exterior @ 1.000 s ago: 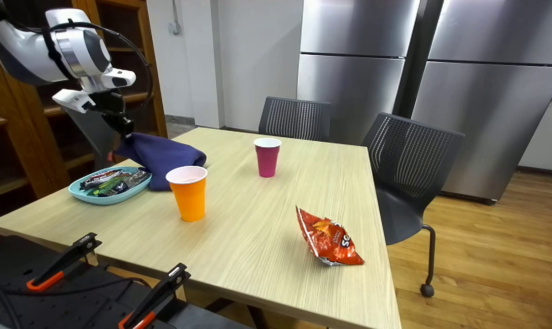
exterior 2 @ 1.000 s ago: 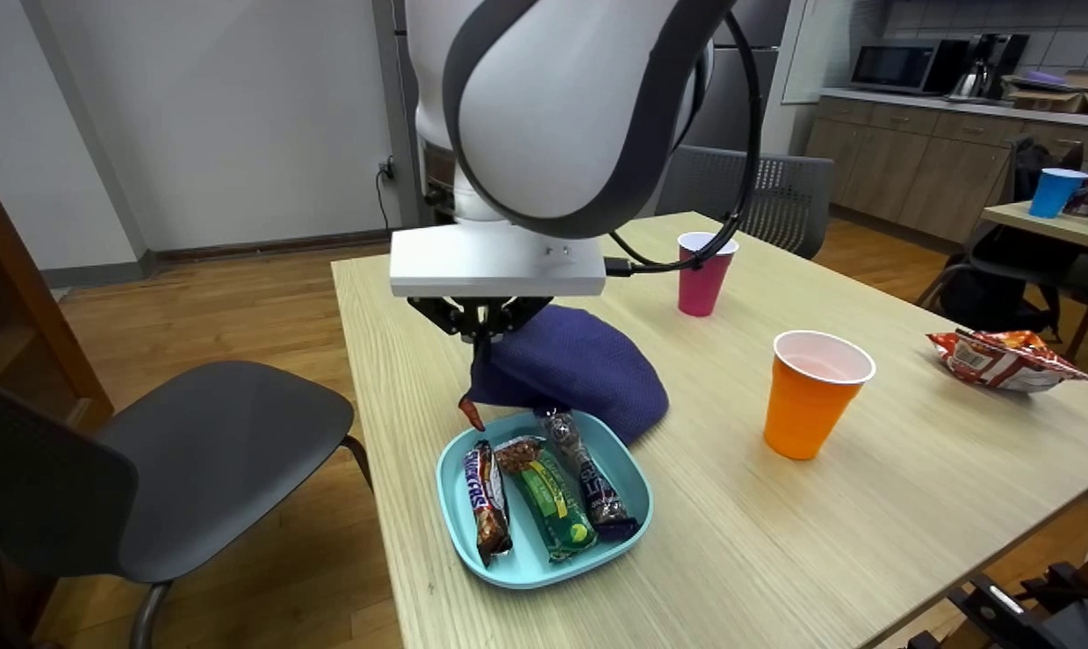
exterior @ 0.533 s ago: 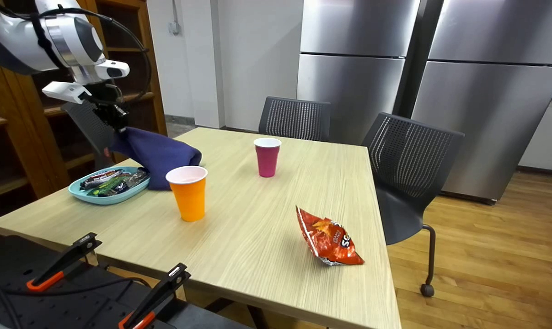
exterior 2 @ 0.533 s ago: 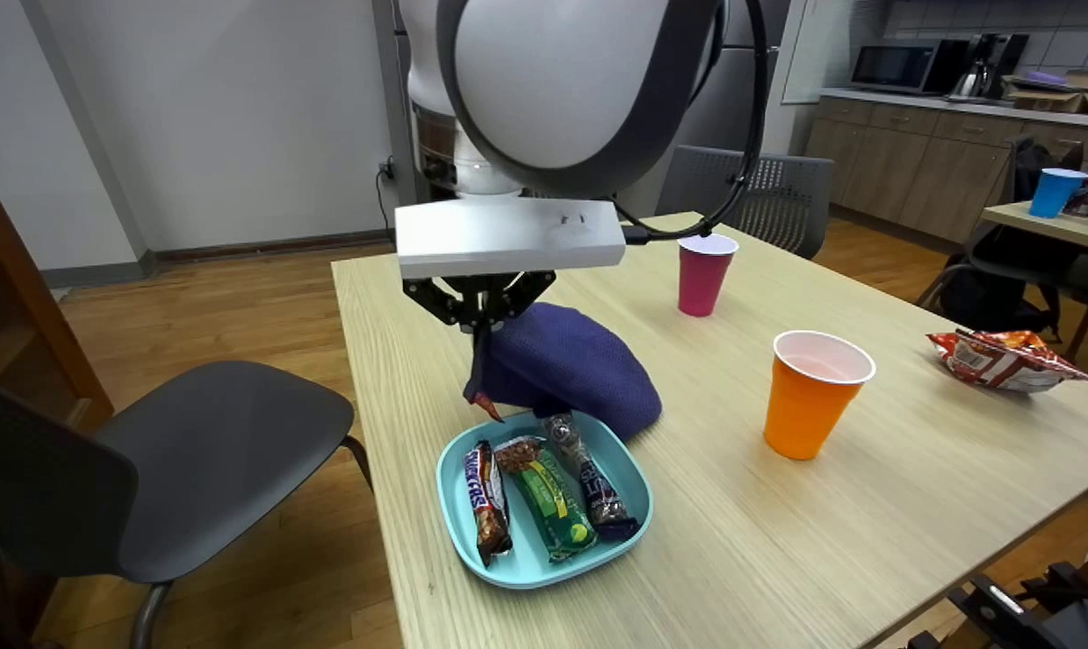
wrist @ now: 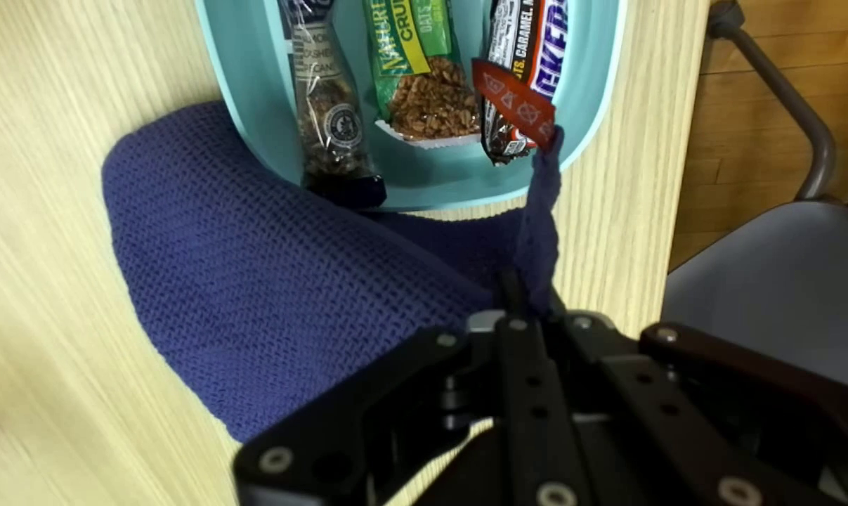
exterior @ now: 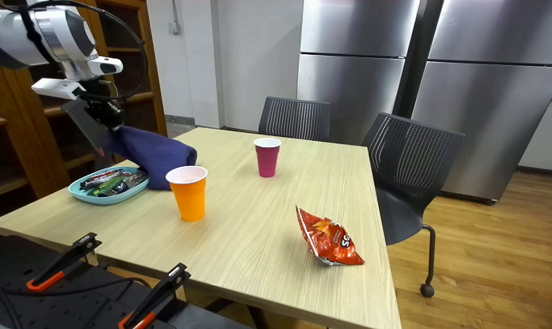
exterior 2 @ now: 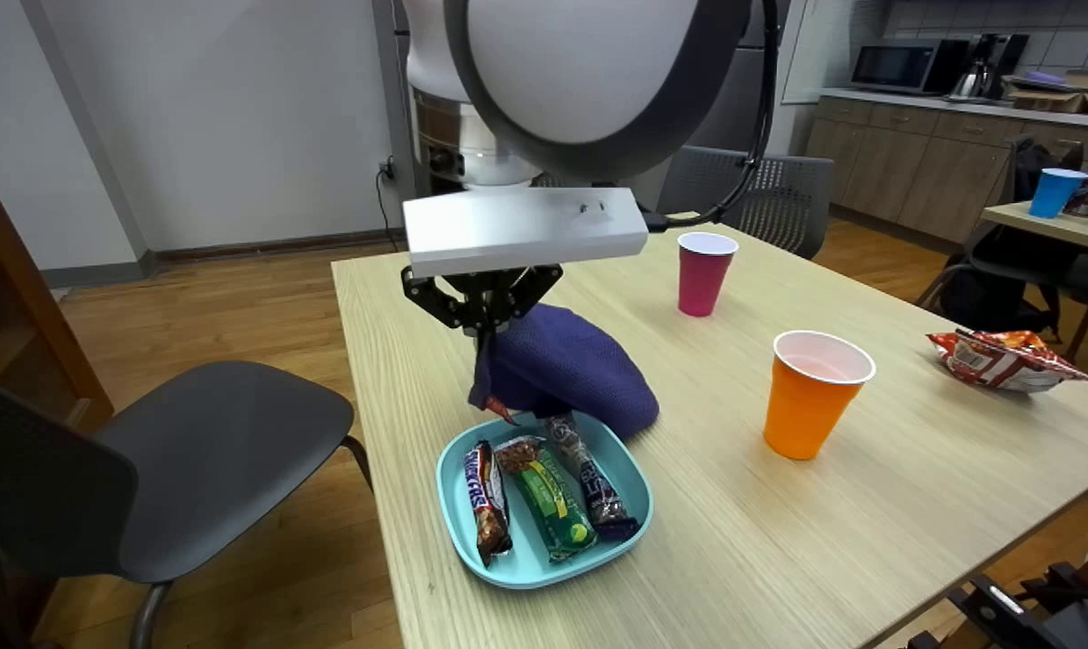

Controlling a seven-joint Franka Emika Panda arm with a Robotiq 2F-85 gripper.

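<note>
Pale table (exterior 2: 742, 532) below, the closed tool (wrist: 534, 299) pinches navy cloth (wrist: 276, 274).

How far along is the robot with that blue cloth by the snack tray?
Looks done: the gripper is shut on the blue cloth near its red tag. In hand: that pinched end, held up off the table. Apparently left: the rest of the cloth lies bunched on the table beside the tray, neither fully lifted nor spread out.
</note>
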